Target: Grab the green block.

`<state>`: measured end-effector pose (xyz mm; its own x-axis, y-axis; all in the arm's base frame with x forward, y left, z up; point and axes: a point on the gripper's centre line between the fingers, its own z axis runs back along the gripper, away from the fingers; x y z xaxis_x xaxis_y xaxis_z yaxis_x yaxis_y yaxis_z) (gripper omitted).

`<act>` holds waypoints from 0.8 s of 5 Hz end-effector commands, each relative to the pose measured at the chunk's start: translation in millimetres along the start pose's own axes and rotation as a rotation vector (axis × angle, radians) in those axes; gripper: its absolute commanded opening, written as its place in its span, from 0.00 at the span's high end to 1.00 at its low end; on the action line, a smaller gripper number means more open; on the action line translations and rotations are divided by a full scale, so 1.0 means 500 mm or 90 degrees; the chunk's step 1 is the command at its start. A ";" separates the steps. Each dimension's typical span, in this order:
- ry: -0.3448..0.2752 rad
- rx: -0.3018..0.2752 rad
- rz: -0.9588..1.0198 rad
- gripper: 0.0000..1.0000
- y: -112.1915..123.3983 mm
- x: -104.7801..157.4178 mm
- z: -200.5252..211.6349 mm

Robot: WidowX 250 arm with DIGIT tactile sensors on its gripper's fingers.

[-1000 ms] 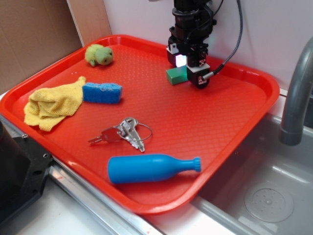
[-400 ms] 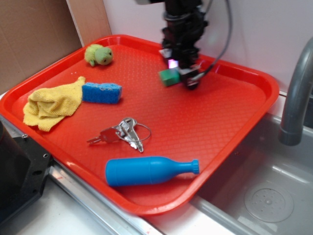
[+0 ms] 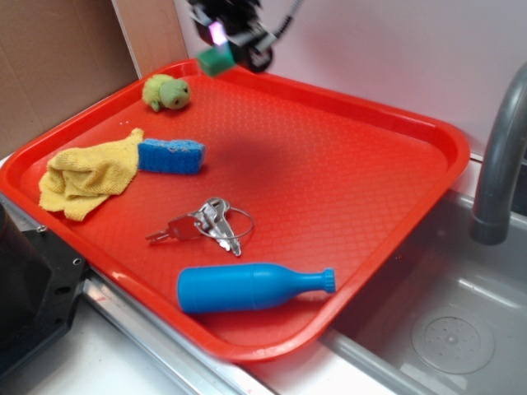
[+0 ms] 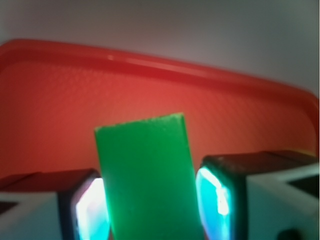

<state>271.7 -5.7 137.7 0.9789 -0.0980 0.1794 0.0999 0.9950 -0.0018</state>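
Nearby, plush frog (image 3: 167,91), blue sponge (image 3: 172,155).

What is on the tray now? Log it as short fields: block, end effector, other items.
block: green block held in the air above the tray's far edge
end effector: shut on the block, a finger on each side
other items: frog, cloth, sponge, keys, bottle, all lying on the tray

Exterior: high front oblique over tray (image 3: 428,132). Wrist: close behind claw (image 4: 150,200), facing tray's far rim; both share block (image 4: 145,175).
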 end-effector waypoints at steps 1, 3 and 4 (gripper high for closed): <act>-0.047 -0.007 0.094 1.00 -0.048 0.000 0.236; 0.016 -0.025 0.135 1.00 -0.072 0.013 0.285; 0.012 0.017 0.133 1.00 -0.077 0.026 0.252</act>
